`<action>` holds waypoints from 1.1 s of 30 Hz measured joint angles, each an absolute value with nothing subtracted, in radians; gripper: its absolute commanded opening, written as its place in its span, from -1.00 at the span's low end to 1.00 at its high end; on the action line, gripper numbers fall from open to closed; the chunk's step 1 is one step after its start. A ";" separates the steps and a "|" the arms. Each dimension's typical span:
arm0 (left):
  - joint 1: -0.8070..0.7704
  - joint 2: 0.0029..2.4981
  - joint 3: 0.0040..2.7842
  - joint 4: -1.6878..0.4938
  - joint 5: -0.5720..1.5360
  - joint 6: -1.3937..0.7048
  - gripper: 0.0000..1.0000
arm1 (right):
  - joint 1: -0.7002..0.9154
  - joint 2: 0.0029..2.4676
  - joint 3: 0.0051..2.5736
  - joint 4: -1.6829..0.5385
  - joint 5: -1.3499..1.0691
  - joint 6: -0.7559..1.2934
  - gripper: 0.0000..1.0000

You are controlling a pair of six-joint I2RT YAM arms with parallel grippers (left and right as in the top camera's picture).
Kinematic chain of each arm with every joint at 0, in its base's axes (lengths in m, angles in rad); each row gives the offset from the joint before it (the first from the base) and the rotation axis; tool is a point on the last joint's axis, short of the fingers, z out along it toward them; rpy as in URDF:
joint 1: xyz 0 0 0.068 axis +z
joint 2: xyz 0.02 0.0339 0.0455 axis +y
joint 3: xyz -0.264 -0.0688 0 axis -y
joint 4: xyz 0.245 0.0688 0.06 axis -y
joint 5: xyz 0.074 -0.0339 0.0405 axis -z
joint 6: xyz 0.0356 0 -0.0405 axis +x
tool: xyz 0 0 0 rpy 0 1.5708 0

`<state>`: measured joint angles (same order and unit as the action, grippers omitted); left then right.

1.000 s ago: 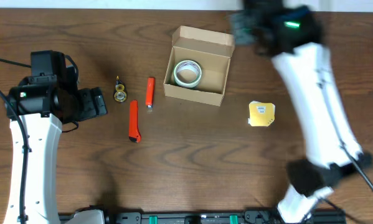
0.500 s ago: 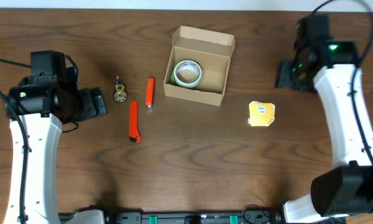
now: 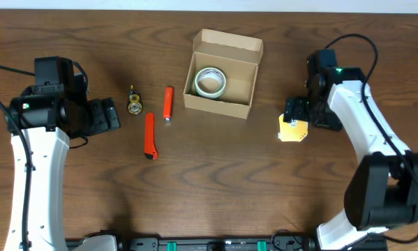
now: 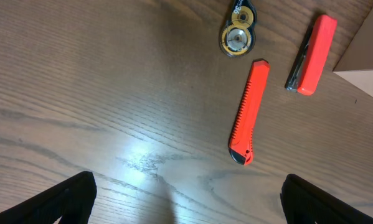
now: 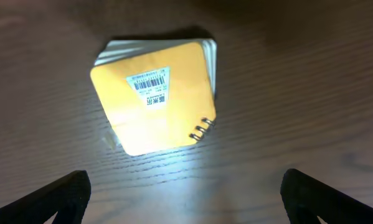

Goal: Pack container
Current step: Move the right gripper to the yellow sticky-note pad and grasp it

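Right claw (image 5: 186, 196): spread wide, empty, directly over the yellow square ring-bound card pad (image 5: 155, 102).
Pad: likely light, stiffish - pinch opposite edges.

Matt brown cardboard container (image 3: 228, 43), glossy orange plastic cutter (image 4: 248, 112), sheeny wood-grain table (image 4: 80, 93), yellow paper pad (image 5: 155, 109).
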<state>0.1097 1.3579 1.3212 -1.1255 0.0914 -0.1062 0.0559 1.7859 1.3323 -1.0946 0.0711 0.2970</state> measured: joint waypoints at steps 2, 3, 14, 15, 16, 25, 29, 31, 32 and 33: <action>0.110 1.358 1.321 -1.125 0.091 -0.106 0.91 | 0.056 1.810 1.332 -1.091 0.063 0.297 0.98; 0.110 1.358 1.321 -1.125 0.091 -0.106 0.91 | 0.056 1.829 1.332 -1.089 0.058 0.297 0.99; 0.110 1.358 1.321 -1.126 0.091 -0.106 0.91 | 0.056 1.987 1.332 -1.068 -0.030 0.212 0.99; 0.110 1.358 1.321 -1.126 0.091 -0.106 0.91 | 0.056 1.997 1.332 -1.060 -0.036 0.204 0.99; 0.110 1.358 1.321 -1.125 0.091 -0.106 0.91 | 0.056 2.003 1.332 -1.056 -0.038 0.201 0.99; 0.110 1.358 1.321 -1.125 0.091 -0.106 0.91 | 0.056 2.022 1.331 -0.988 -0.053 0.186 0.99; 0.110 1.358 1.321 -1.126 0.091 -0.106 0.91 | 0.056 2.022 1.332 -0.969 -0.051 0.185 0.98; 0.110 1.358 1.321 -1.126 0.091 -0.106 0.91 | 0.056 2.022 1.332 -0.967 -0.050 0.185 0.99; 0.110 1.358 1.321 -1.126 0.091 -0.106 0.91 | 0.056 2.022 1.332 -0.966 -0.049 0.185 0.98; 0.110 1.358 1.321 -1.126 0.091 -0.106 0.91 | 0.056 2.022 1.332 -0.965 -0.047 0.185 0.98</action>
<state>0.1097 1.3579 1.3212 -1.1255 0.0914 -0.1062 0.0559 2.0224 1.3315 -0.9653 -0.0475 0.1852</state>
